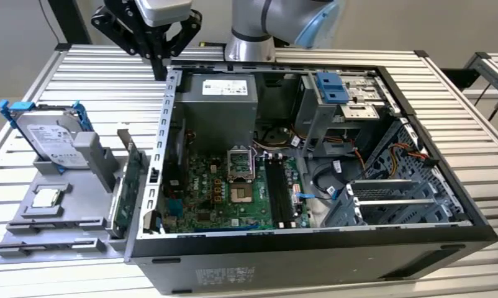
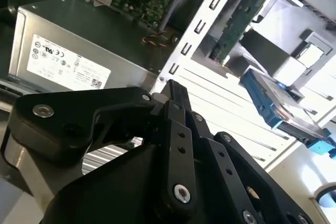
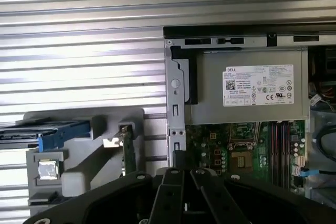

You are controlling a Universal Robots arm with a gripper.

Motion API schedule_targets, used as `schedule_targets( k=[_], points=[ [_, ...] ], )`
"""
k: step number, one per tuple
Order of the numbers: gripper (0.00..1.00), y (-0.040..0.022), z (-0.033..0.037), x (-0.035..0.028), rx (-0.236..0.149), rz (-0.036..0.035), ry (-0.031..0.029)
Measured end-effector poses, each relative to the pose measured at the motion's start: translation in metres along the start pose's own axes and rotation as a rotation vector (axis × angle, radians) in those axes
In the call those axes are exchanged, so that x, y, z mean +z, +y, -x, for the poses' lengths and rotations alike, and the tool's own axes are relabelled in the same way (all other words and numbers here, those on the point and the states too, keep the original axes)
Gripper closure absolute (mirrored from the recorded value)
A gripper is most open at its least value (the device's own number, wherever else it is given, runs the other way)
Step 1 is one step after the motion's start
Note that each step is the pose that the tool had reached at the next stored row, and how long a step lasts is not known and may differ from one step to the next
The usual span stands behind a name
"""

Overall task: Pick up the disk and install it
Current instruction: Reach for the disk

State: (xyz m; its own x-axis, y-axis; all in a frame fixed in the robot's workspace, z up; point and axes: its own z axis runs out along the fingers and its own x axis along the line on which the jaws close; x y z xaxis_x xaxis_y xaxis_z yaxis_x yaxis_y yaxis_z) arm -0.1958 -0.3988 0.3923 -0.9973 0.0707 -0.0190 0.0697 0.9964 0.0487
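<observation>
The disk (image 1: pixel 48 138), a silver-grey drive with a white label in blue rails, stands tilted on edge in a grey holder (image 1: pixel 54 211) at the exterior view's left, outside the computer case. In the first wrist view the disk (image 3: pixel 50 132) shows edge-on, and in the second wrist view the disk (image 2: pixel 278 107) lies beyond the case wall. My gripper (image 1: pixel 159 64) hangs shut and holding nothing above the case's back left corner, well apart from the disk. Its black fingers meet at the gripper (image 2: pixel 170 85) tip, as they do on the gripper (image 3: pixel 181 167) in the first wrist view.
The open computer case (image 1: pixel 472 226) takes up the middle of the slatted table. Inside are a grey power supply (image 1: pixel 220 102), a motherboard (image 1: pixel 232 192) and a drive cage with a blue latch (image 1: pixel 332 87). A small square chip (image 1: pixel 46 197) and an upright green card (image 1: pixel 125 186) sit on the holder.
</observation>
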Motion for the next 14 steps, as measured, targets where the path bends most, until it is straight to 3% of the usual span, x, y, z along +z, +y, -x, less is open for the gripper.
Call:
schedule_targets(
  k=[14],
  points=[
    [1.0,-0.0029,-0.0613,0.0011,0.0,-0.0001,0.0015]
  ],
)
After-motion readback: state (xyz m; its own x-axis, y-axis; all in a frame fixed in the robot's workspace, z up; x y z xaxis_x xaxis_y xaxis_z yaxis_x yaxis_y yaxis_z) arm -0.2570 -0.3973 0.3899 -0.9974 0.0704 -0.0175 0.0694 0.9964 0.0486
